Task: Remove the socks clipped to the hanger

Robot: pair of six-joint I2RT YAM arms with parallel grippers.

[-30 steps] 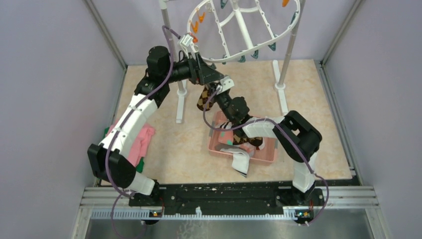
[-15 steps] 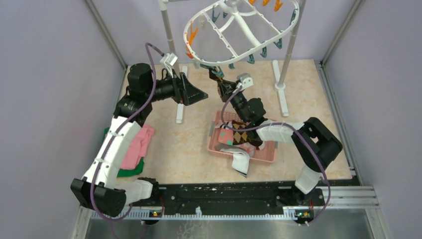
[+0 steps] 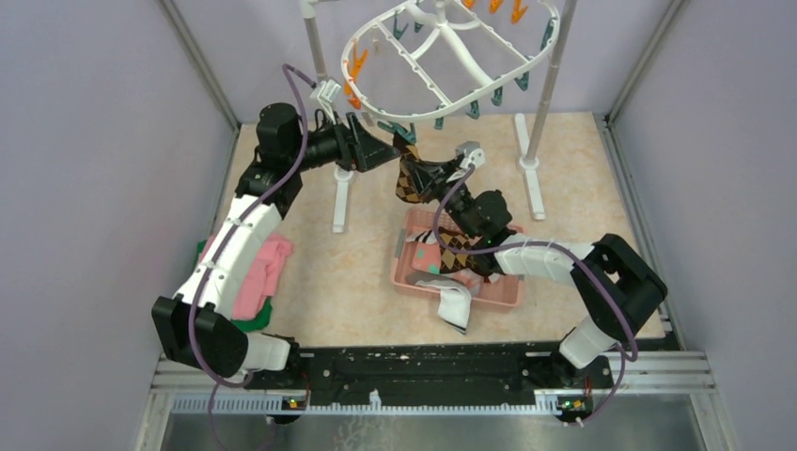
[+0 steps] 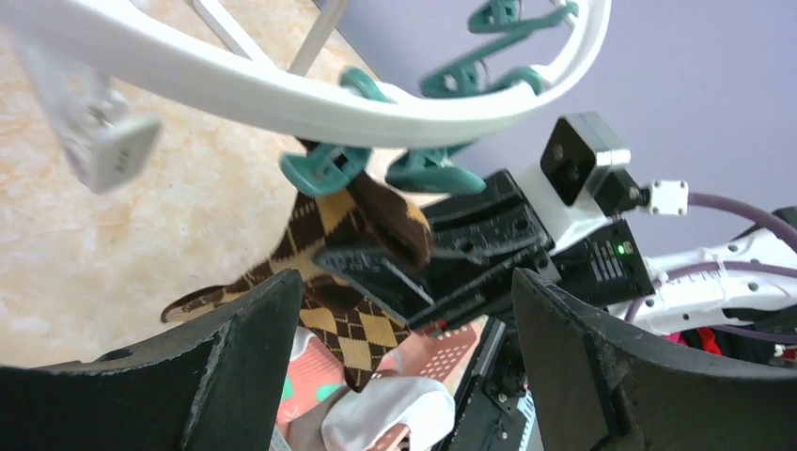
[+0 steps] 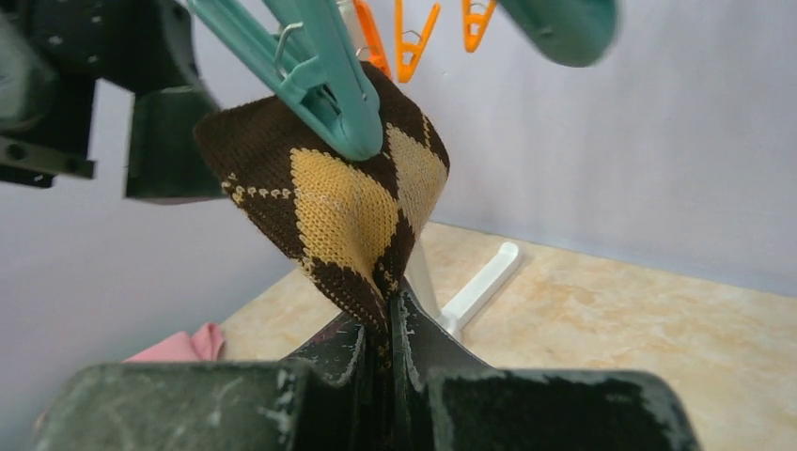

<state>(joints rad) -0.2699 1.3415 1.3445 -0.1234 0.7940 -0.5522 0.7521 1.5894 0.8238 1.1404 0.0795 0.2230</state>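
Top external: right gripper [image 3: 420,174] pinched tight on argyle sock [image 3: 406,181], which hangs from teal clip [image 5: 324,75] at hanger's [image 4: 282,99] near rim, above pink basket's [image 3: 402,263] far edge. Left gripper [image 3: 383,149] spread wide, just left of clip; bare tabletop [image 3: 338,272] beneath.

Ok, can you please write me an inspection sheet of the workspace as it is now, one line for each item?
Surface: beige table, no spill seen.
Job's things: brown argyle sock hangs from a teal clip on the white hanger; other socks lie in the pink basket, one white sock drapes over its near rim.
Clutter: pink and green cloths beside the left arm.
Grippers: left gripper open, close to the clip; right gripper shut on the argyle sock.
Cables: purple cables loop along both arms; no snag seen.
Surroundings: plain walls on three sides; white stand at the back.
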